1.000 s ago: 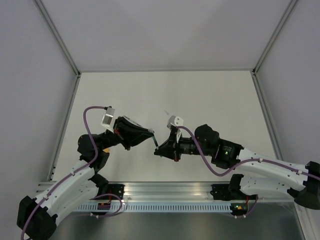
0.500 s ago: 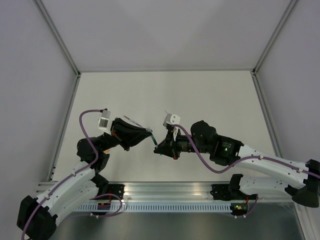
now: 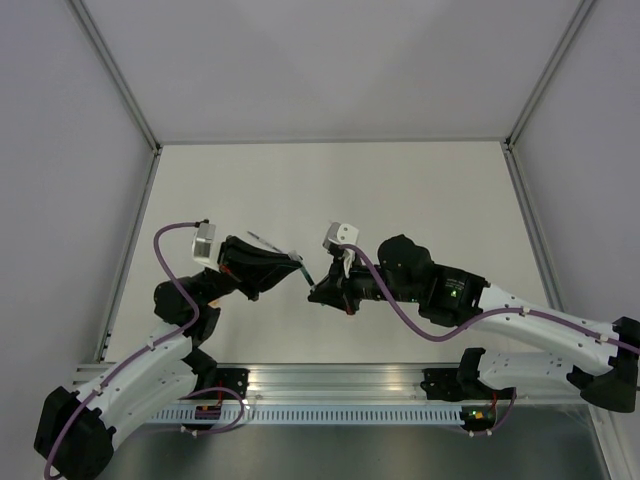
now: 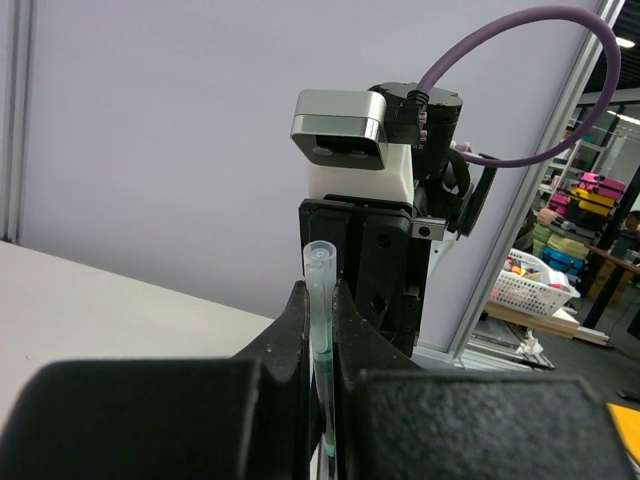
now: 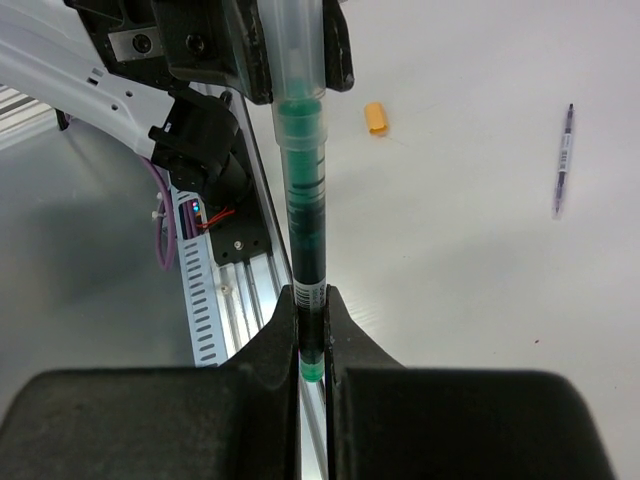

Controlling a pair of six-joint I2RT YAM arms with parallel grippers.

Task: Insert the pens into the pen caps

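Top cam shows the two grippers nose to nose above the white table, with a sliver of teal between them. The wrist cams are way more useful. Right wrist: right gripper is pinched tight on the bottom end of the green pen, a dark glossy barrel with green bands. Its top runs into a see-through plastic cap, held by the left gripper. Can't tell if it's fully seated. Left wrist shows those fingers squeezed on that clear tube, with green inside and a little lip at the end. The right wrist also catches the stubby orange cap and a second thin pen lying on the table, well apart.
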